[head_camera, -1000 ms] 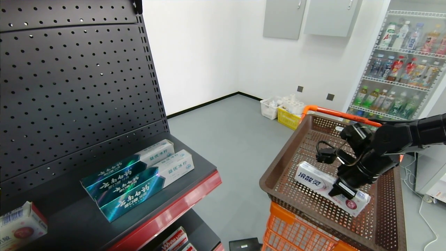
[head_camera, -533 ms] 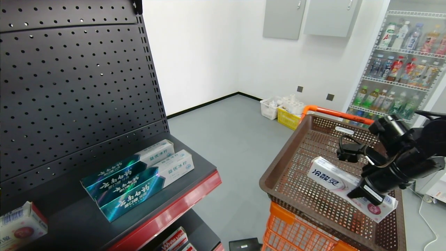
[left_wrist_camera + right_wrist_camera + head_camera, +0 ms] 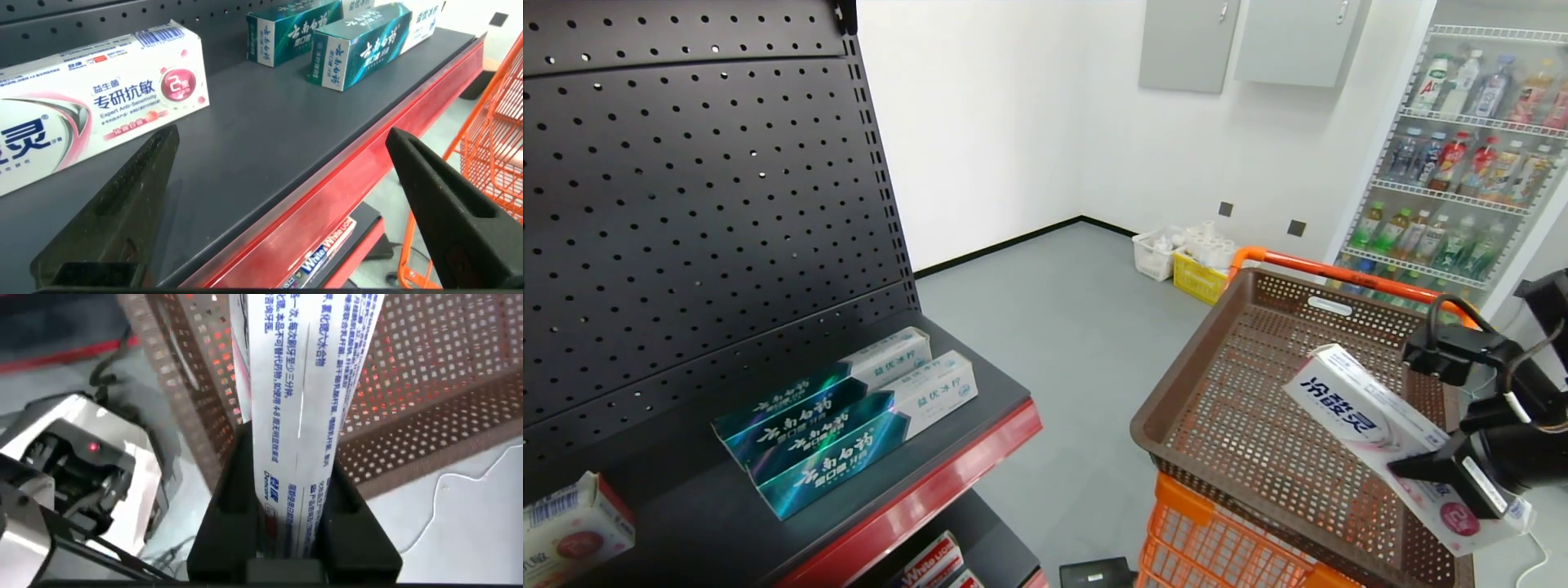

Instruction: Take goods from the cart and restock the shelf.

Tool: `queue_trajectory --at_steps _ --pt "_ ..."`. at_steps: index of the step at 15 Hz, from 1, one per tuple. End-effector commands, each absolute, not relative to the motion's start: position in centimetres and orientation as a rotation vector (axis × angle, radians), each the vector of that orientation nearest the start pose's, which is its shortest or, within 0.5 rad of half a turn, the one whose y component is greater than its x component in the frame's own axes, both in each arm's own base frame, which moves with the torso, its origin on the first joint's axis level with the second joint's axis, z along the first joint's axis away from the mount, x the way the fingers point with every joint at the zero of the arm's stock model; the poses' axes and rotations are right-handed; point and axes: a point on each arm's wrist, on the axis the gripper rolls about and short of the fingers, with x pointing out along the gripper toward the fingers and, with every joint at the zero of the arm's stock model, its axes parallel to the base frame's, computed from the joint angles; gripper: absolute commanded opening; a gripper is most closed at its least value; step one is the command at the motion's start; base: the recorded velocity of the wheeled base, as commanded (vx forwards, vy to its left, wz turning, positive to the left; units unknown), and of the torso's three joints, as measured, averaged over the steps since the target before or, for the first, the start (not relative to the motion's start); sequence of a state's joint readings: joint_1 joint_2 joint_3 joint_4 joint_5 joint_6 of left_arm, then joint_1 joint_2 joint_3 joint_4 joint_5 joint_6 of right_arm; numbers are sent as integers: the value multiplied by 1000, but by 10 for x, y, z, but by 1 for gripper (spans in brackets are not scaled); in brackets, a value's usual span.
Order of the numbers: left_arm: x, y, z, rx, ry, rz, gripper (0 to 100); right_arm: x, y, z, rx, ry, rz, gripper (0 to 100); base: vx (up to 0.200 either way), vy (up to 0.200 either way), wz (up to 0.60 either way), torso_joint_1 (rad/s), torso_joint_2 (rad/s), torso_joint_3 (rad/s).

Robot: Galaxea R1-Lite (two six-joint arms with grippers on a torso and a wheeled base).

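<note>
**Right jaws carrying a toothpaste box over the cart; left jaws idle at the shelf**

The shelf (image 3: 686,523) is a dark deck with a red front lip and a pegboard back. Two teal boxes (image 3: 849,416) lie side by side on it, long faces up and print forward, presumably for display. Beside them is bare deck, which I judge to be the spot for the next item.

The cart (image 3: 1181,359) stands well apart from the shelf, its brown perforated basket uppermost.

The toothpaste box (image 3: 1356,412) hangs tilted over the basket's near right corner. My right jaws are clamped across its broad faces near the lower end, and the free end points up and inward. Gripping near one end leaves a long overhang, so I expect some sag or swing in transit.

My left jaws are spread wide and empty, low over the shelf deck near a pink-white box (image 3: 98,98).

Not resolved: the pink-white box runs past the frame edge, and goods on the lower shelf are mostly cropped.
</note>
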State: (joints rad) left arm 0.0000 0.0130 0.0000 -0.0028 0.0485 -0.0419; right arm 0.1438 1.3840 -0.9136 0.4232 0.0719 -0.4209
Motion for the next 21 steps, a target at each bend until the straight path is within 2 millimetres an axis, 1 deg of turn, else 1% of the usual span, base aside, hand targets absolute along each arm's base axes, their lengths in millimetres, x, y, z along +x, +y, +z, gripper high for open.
queue_trajectory --at_steps 1,4,5,6,7,10,13,18,21 --pt "-22 1 76 -41 10 49 100 148 26 213 -396 732 367 0 0 0 0 0 0 0" --pt "-22 1 76 -41 10 49 100 115 19 216 -329 645 319 0 0 0 0 0 0 0" --pt "-22 1 76 -43 10 49 100 106 18 215 -326 627 314 0 0 0 0 0 0 0" --pt "-22 1 76 -41 10 49 100 102 16 215 -323 617 307 0 0 0 0 0 0 0" --pt "-22 1 76 -41 10 49 100 90 12 212 -316 597 258 0 0 0 0 0 0 0" --pt "-22 1 76 -41 10 49 100 75 5 200 -303 585 169 0 0 0 0 0 0 0" --pt "-22 1 76 -41 10 49 100 72 5 200 -270 578 123 0 0 0 0 0 0 0" --pt "-22 1 76 -43 10 49 100 72 4 197 -251 582 115 0 0 0 600 3 1 5" --pt "-22 1 76 -43 10 49 100 69 4 185 -257 579 116 0 0 0 600 7 2 2"
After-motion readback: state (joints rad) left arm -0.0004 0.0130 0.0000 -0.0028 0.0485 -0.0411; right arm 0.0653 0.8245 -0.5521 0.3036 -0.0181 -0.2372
